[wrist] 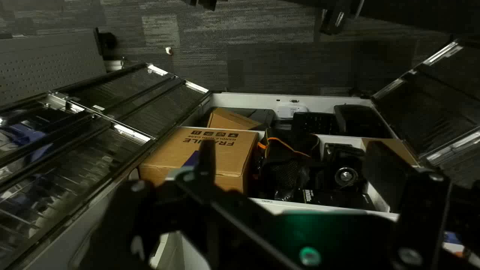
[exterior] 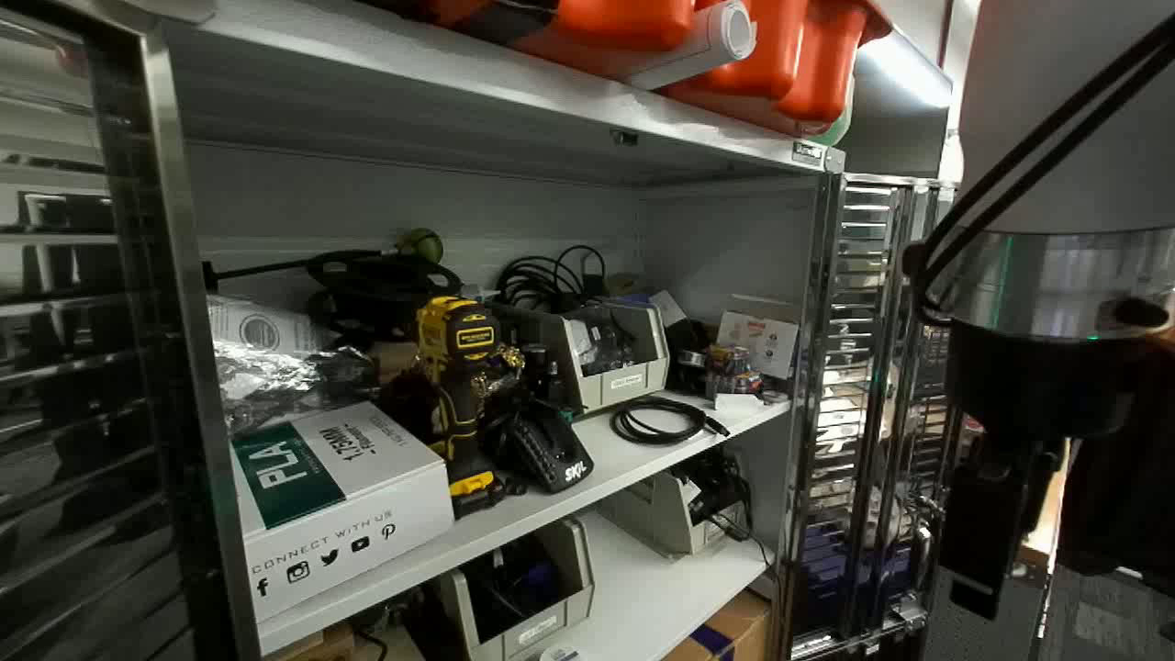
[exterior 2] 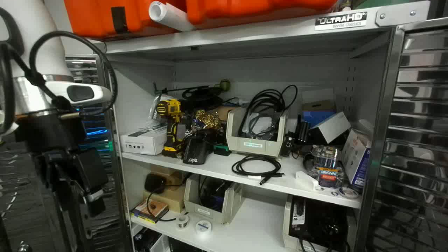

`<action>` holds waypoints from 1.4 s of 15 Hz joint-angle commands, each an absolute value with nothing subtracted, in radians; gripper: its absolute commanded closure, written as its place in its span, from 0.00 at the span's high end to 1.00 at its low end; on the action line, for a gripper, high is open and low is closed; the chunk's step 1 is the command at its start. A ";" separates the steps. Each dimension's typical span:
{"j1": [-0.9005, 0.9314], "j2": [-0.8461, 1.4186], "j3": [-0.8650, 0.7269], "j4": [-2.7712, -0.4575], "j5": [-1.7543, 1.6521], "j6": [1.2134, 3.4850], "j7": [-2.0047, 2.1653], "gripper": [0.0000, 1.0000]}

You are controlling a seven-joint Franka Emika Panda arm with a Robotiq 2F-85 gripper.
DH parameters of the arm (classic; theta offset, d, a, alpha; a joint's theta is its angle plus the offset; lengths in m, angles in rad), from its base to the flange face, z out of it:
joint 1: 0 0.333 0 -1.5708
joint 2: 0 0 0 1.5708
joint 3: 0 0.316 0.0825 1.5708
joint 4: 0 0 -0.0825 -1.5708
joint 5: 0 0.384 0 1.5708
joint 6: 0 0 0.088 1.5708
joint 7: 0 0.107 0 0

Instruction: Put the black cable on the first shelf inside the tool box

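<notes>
Jaws are spread wide in the wrist view; past them we see a cardboard box marked FRAGILE. In both exterior views our gripper points down, out in front of the tool box and well apart from its shelves. Black cable is coiled on the upper shelf, by the front edge, right of middle, one plug end aimed at that edge. Just behind it we've got a grey bin of more cables. Battery pack sits near the right front corner. Leftward along the front edge: black SKIL unit, yellow drill upright, white box at the left front corner. Lower shelf: another bin near the right front corner, white spool by the front edge. Above everything, orange bins and rolled paper overlook the top's front edge.
</notes>
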State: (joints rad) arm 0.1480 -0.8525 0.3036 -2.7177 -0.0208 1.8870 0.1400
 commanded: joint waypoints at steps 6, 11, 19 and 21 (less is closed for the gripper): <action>0.166 -0.850 0.288 -2.711 -0.034 1.886 0.153 1.00; 0.166 -0.850 0.288 -2.710 -0.034 1.886 0.153 1.00; 0.166 -0.850 0.288 -2.710 -0.034 1.886 0.153 1.00; 0.159 -0.837 0.282 -2.726 -0.041 1.920 0.147 1.00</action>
